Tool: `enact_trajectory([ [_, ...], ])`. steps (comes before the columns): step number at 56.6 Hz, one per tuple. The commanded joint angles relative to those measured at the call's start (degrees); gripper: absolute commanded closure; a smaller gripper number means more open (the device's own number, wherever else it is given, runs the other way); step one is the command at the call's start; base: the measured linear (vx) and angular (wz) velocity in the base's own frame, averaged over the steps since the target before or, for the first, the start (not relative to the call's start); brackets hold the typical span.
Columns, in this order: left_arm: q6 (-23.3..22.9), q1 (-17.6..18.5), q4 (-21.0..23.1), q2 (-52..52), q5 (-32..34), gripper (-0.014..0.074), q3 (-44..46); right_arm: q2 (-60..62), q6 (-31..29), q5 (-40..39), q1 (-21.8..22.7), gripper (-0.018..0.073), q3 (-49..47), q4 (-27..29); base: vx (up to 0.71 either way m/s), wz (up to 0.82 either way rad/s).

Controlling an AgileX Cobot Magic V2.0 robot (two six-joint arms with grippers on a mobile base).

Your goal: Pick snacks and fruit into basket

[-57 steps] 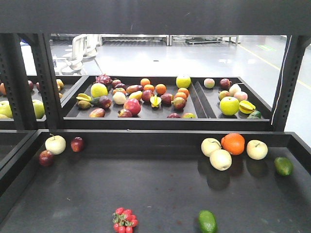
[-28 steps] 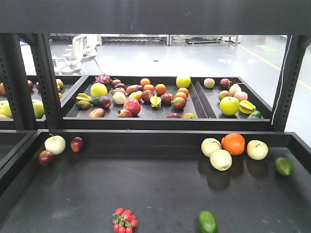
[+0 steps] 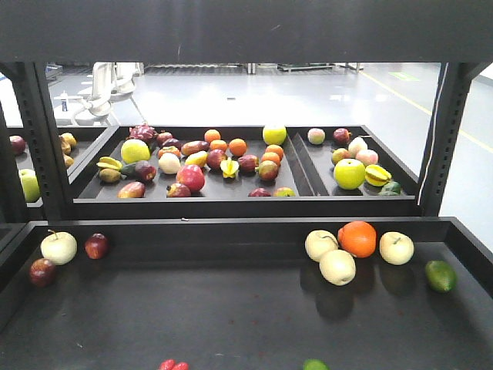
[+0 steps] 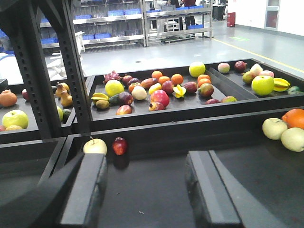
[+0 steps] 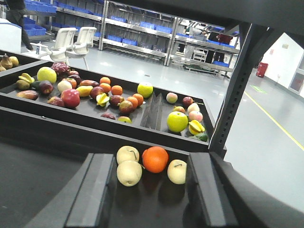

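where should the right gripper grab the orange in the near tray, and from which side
Take the orange across its widest middle, coming down from above with the right gripper. It is round with no handle. Cream fruits crowd its left and front, and the tray wall seems close behind, so a sideways approach would likely knock the neighbours.

The orange [image 3: 357, 238] is plain bright orange; the three cream fruits [image 3: 337, 267] are pale (faintly yellowish); the lime [image 3: 440, 275] is dark green; the small apple [image 3: 96, 246] deep red; the shelf [image 3: 231, 308] matte black, unpatterned
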State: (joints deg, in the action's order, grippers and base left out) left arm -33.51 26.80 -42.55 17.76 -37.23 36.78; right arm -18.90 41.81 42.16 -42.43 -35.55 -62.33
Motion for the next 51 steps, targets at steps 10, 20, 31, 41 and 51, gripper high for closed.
enact_trajectory([
  [10, -0.01, 0.03, -1.68, 0.74, 3.40, 0.0108, 1.42, -0.56, -0.06, -2.27, 0.26, 0.0161, -1.61, -3.41, 0.05, 0.02],
  [20, -0.01, 0.03, -1.68, 0.74, 3.40, 0.0108, 1.42, -0.56, -0.06, -2.32, 0.26, 0.0161, -1.61, -3.41, 0.02, -0.02],
  [31, -0.01, 0.03, -1.68, 0.74, 3.34, 0.0108, 1.42, -0.56, -0.06, -2.15, 0.26, 0.0161, -1.61, -3.41, 0.03, 0.00],
  [41, -0.01, 0.03, -1.68, 0.74, 3.30, 0.0108, 1.42, -0.56, -0.06, -2.28, 0.26, 0.0161, -1.61, -3.41, 0.00, 0.00],
  [51, -0.01, 0.03, -1.68, 0.74, 3.24, 0.0108, 1.42, -0.56, -0.06, -2.27, 0.26, 0.0161, -1.61, -3.41, -0.01, 0.03],
])
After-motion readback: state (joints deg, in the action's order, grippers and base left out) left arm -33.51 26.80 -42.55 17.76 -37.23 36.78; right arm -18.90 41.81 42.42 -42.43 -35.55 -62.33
